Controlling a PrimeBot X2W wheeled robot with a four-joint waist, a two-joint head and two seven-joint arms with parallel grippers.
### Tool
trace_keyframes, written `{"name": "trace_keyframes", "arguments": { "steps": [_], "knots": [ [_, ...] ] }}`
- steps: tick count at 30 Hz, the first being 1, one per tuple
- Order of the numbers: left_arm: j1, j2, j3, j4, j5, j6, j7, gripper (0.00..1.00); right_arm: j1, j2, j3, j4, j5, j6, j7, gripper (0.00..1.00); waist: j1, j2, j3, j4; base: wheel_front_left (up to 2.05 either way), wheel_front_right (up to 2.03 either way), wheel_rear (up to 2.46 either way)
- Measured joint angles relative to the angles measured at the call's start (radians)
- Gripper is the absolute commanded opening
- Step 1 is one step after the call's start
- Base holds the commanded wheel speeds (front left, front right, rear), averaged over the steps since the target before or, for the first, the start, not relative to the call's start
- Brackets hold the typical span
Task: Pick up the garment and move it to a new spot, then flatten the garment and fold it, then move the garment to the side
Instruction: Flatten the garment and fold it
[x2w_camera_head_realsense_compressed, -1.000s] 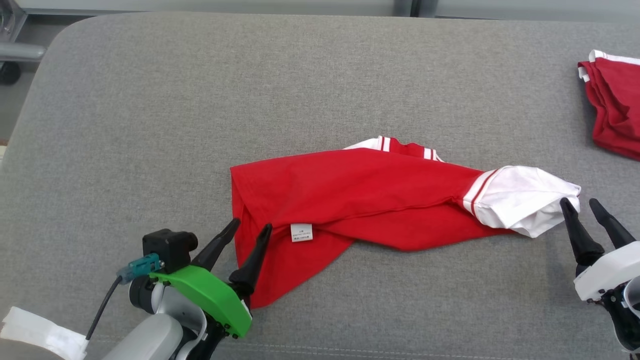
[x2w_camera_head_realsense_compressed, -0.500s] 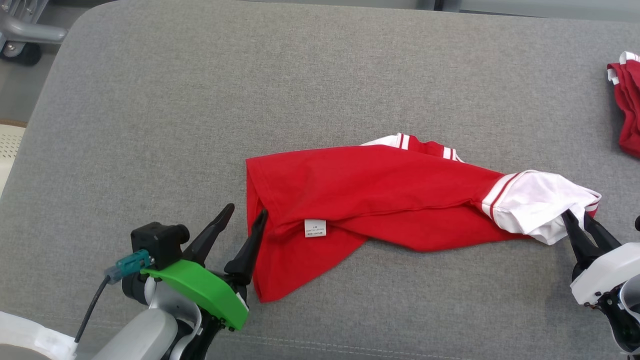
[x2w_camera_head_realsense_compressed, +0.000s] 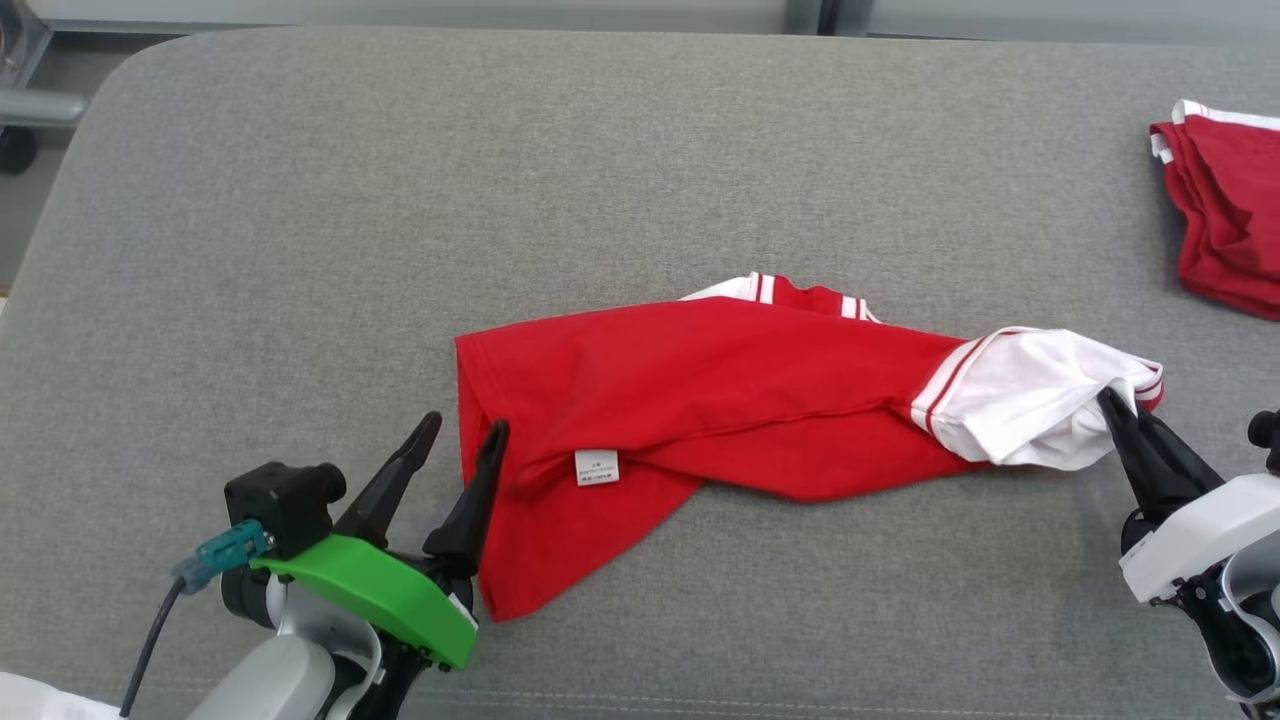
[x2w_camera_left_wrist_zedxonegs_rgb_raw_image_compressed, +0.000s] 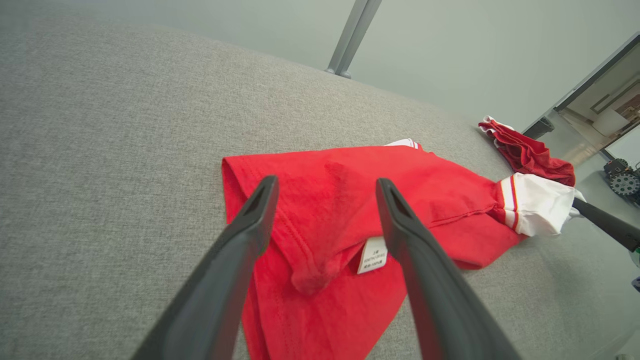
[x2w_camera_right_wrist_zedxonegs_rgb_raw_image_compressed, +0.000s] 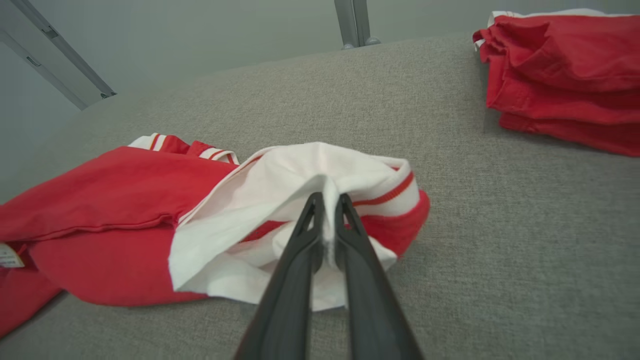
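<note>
1. The right claw (x2w_camera_right_wrist_zedxonegs_rgb_raw_image_compressed: 327, 200) was clenched on a fold of the white sleeve (x2w_camera_right_wrist_zedxonegs_rgb_raw_image_compressed: 300, 170), with the cloth pinched between its fingertips.
2. The left claw (x2w_camera_left_wrist_zedxonegs_rgb_raw_image_compressed: 326, 182) stood released with its jaws wide. One finger was over the red hem edge and the other just off it (nothing gripped there).
3. A good pick-up probably called for the left claw to close on that hem corner, then for both to lift evenly.
4. The garment (x2w_camera_head_realsense_compressed: 720, 390) lay twisted across the grey surface (x2w_camera_head_realsense_compressed: 600, 150), spanning from one claw to the other, label (x2w_camera_head_realsense_compressed: 597, 467) showing.
5. A folded red stack (x2w_camera_head_realsense_compressed: 1225, 230) sat well apart, far right.
</note>
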Motion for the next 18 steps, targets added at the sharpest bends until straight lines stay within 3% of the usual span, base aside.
{"name": "trace_keyframes", "arguments": {
  "steps": [7, 11, 12, 14, 16, 18],
  "knots": [
    [0.026, 0.003, 0.012, -0.016, 0.002, 0.002, -0.002, 1.00, 0.031, -0.022, -0.014, -0.053, -0.020, -0.024, -0.002, 0.05, 0.0000, 0.0000, -0.012, -0.060, 0.00, 0.00, 0.00],
    [0.029, 0.000, 0.014, -0.022, 0.003, 0.002, -0.002, 1.00, 0.110, 0.003, -0.016, -0.037, 0.018, -0.037, -0.002, 0.08, 0.0000, 0.0000, -0.018, -0.084, 0.00, 0.00, 0.00],
    [0.032, 0.000, 0.014, -0.022, 0.007, 0.002, -0.001, 1.00, 0.129, 0.013, -0.017, -0.028, 0.026, -0.041, -0.002, 0.15, 0.0000, 0.0000, -0.020, -0.089, 0.00, 0.00, 0.00],
    [0.040, -0.002, 0.015, -0.022, 0.009, 0.002, 0.002, 1.00, 0.156, 0.035, -0.018, -0.006, 0.036, -0.063, -0.013, 0.67, 0.0000, 0.0000, -0.022, -0.097, 0.00, 0.00, 0.00],
    [0.046, -0.004, 0.014, -0.024, 0.010, 0.002, 0.003, 1.00, 0.175, 0.047, -0.020, 0.010, 0.041, -0.072, -0.019, 1.00, 0.0000, 0.0000, -0.024, -0.102, 0.00, 0.00, 0.00],
    [0.048, -0.005, 0.015, -0.028, 0.014, 0.002, 0.007, 1.00, 0.186, 0.056, -0.019, 0.015, 0.042, -0.073, -0.023, 1.00, 0.0000, 0.0000, -0.024, -0.106, 0.00, 0.00, 0.00]
  ]
}}
